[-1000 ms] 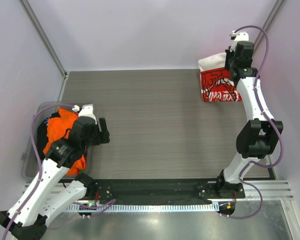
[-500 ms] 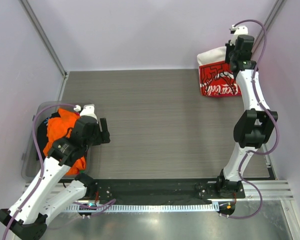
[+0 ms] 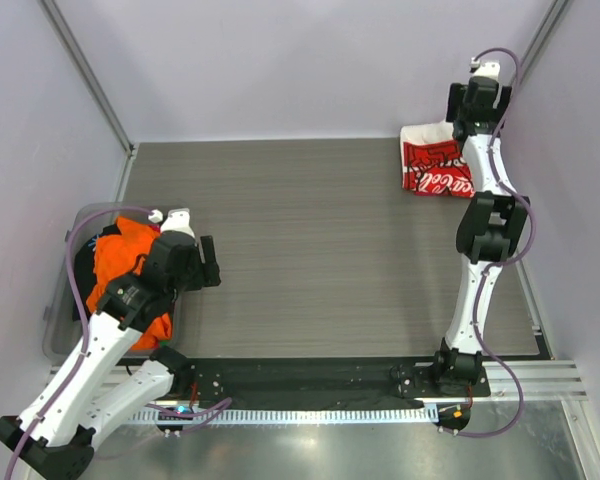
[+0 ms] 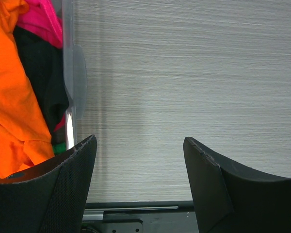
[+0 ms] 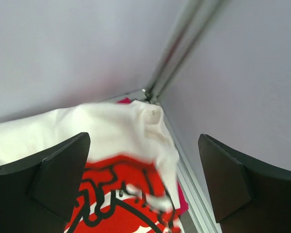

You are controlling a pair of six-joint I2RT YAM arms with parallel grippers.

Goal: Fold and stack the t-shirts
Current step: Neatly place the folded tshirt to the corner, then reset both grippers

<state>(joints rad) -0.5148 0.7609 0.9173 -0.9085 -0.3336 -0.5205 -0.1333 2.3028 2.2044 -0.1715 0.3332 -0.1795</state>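
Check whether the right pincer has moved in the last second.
Yes. The right pincer shifted toward the back wall, beyond the shirt.

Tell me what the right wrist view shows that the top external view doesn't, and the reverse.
Only the right wrist view: a strip of pink cloth at the edge of the white tee with the red panel, by the wall, and how wide apart the fingers of the right gripper stand. Only the top external view: the left gripper beside the clear bin, the orange tee in that bin, and the table. Both: that white tee in the far right corner, with the right gripper above it.
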